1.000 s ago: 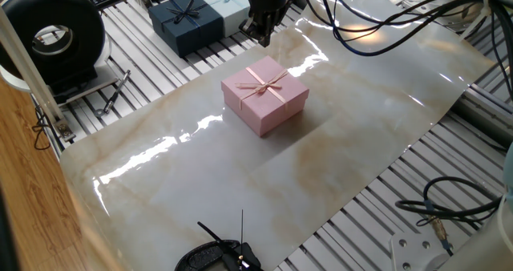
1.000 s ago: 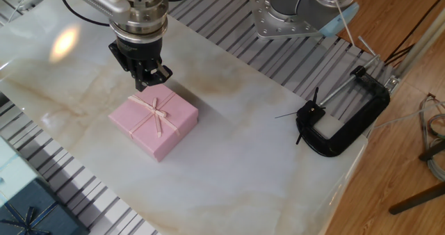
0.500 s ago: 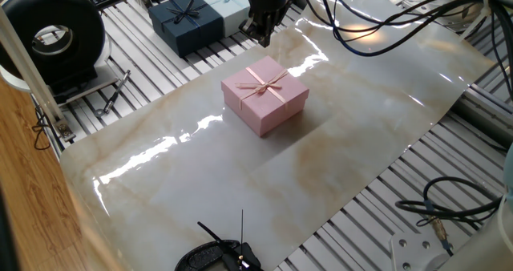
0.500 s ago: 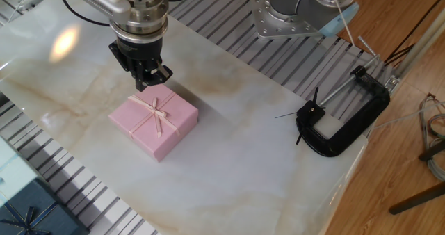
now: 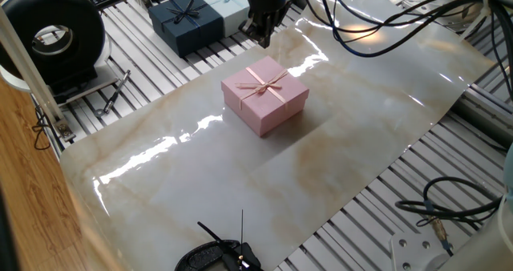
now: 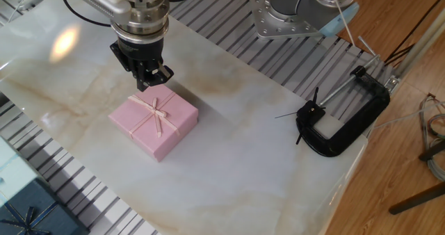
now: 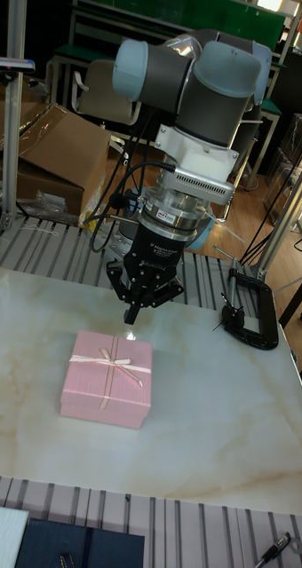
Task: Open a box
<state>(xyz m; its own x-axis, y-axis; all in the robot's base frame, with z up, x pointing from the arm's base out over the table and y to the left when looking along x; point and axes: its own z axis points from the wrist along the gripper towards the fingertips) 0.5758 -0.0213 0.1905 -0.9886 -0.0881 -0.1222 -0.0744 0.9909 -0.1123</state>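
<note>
The box [image 5: 265, 95] sits closed on the pale marbled table [image 5: 353, 135], its lid on and the thin ribbon bow [image 5: 269, 82] lying flat across the top. In the tall fixed view the box [image 7: 107, 379] rests toward the left of the marbled surface, square to the near edge, with the bow [image 7: 112, 360] tied at the middle of the lid.

The gripper [image 6: 148, 76] hangs over the box, well above the lid. In the tall fixed view its dark fingers [image 7: 131, 312] point straight down and draw together at the tips above the box, nothing between them. They look pinched closed and empty, though the tips are small and dark, so a slight gap between them may be there.

To the right in the tall fixed view a black C-clamp [image 7: 254, 311] lies on the table's far edge, well apart from the box. In one fixed view a dark navy gift box [image 5: 187, 21] with a bow stands on the slatted metal at the far left, a light blue gift box [image 5: 226, 2] touching it — both off the marbled sheet. A black round reel [image 5: 53, 35] stands further left still.
</note>
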